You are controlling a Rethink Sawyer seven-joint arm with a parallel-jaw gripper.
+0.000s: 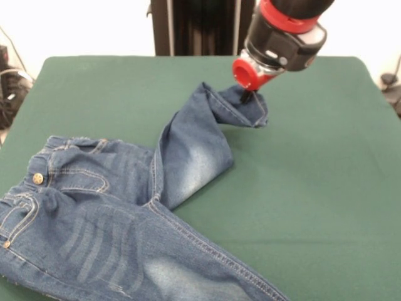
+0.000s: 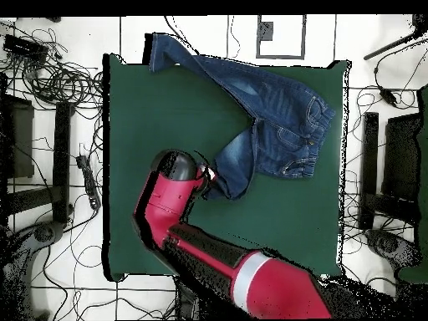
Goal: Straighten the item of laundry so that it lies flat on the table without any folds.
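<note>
Jaws shut on the denim; gripper (image 1: 249, 95) held the cuff end of the upper leg up off the table. Jeans (image 1: 125, 207) lay across the table (image 1: 326, 207), waistband flat near one edge with the brass button (image 1: 38, 179) facing up. Judged roughly halfway, no more. One leg ran out long and mostly smooth toward the table's corner in the overhead view, hanging a little past the edge. Other leg was the trouble: bent back at the knee, rucked into a ridge, cuff (image 1: 241, 106) curled up under the red wrist. Crotch seam also puckered where that leg doubled over the thigh. Left to do, on this showing: draw that cuff away from the waistband until the bend opened and the fold went flat. Arm (image 2: 242, 272) reached across the green top from the base side, nothing else near the cloth
</note>
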